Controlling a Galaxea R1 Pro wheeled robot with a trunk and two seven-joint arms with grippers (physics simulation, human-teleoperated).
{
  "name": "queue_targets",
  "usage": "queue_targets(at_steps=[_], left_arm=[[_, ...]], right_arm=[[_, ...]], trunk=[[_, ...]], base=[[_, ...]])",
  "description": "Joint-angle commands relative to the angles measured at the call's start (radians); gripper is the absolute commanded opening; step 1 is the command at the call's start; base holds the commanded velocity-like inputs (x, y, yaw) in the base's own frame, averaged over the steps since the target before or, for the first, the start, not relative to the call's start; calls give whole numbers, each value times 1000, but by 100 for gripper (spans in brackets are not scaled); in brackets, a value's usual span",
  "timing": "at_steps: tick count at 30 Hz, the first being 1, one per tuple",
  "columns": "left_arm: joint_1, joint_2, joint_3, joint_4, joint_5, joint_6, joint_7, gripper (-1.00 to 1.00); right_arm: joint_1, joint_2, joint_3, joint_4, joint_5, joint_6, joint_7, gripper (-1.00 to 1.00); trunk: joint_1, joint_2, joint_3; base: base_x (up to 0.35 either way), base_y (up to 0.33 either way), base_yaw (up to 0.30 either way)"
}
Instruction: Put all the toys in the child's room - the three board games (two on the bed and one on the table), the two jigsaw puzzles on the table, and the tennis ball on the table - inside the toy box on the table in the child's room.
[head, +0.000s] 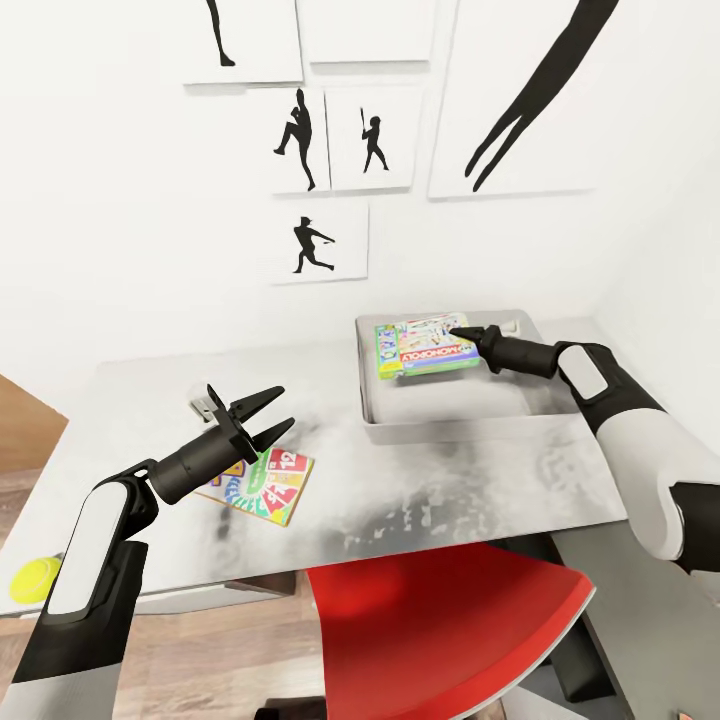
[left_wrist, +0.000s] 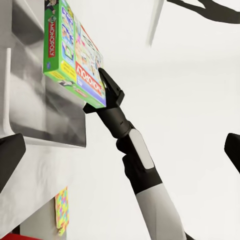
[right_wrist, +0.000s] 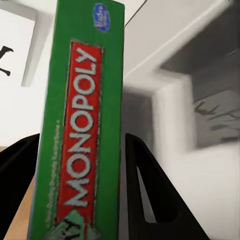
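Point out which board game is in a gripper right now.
The green-edged Monopoly box, clamped by the right gripper above the toy box. The other colourful game box lies flat on the table, ungripped.

Monopoly box (head: 428, 346) green, red banner | toy box (head: 450, 425) light-grey | tennis ball (head: 36, 579) yellow-green

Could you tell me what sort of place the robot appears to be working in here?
Probably a child's bedroom or playroom: black baseball-player pictures hang on the white wall, and a desk holds a Monopoly box, a bright game box and a tennis ball.
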Motion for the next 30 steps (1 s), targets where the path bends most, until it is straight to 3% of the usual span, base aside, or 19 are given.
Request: queue_targets(at_steps=[1, 30], left_arm=[[-1, 0, 1, 0, -11, 4, -10, 100], [-1, 1, 1, 0, -13, 4, -10, 100]], right_arm=[[-1, 0, -1, 0, -2, 5, -1, -100], [2, 8, -1, 0, 0, 4, -10, -100]], trunk=[[1, -2, -1], [1, -2, -1]], base=[[0, 0, 0], [0, 0, 0]])
